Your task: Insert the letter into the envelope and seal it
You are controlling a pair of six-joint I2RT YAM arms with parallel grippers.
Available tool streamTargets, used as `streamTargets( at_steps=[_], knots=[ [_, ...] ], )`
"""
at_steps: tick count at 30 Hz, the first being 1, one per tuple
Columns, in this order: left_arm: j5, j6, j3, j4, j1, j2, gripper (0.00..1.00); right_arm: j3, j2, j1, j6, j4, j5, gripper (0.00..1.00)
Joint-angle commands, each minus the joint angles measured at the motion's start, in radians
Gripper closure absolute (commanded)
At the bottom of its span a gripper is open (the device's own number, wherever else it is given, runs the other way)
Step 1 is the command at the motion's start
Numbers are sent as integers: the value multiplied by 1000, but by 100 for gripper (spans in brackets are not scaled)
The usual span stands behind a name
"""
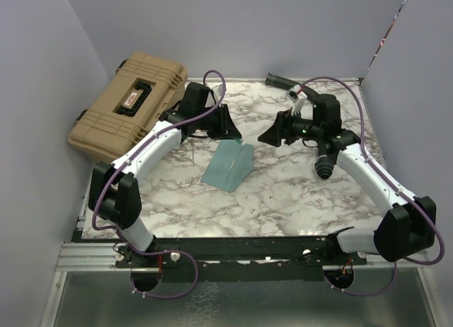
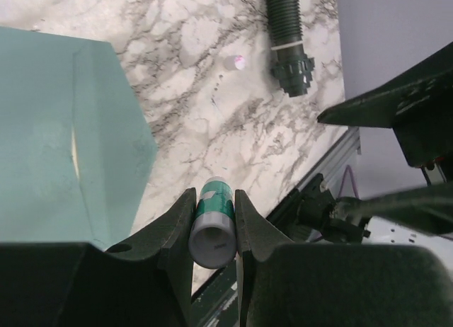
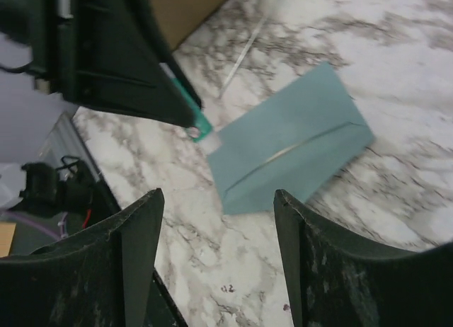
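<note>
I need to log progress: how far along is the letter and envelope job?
Seemingly done: no letter shows anywhere, so it is probably inside the envelope. In hand: the left gripper clamps a glue stick well above the envelope; the right gripper hovers open. Left: the flap looks unsealed, so gluing and pressing it shut.

Tan case point(image 1: 129, 106); black corrugated hose point(image 2: 285, 23)

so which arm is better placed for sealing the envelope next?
Left, I'd say. The left jaws are shut on what looks like a glue stick, its tip well above the envelope. The right jaws are open, empty, and set back from it.
</note>
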Motion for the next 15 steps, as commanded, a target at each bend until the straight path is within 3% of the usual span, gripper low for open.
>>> streamTargets(
  at_steps=[1, 7, 15],
  knots=[
    [132, -13, 32, 0, -11, -1, 100, -14, -24, 53, -74, 167, -209, 32],
    [175, -28, 36, 11, -17, -15, 100, 52, 26, 135, -210, 90, -197, 33],
    [196, -61, 3, 56, -21, -47, 100, 52, 73, 150, -199, 113, -207, 36]
  ],
)
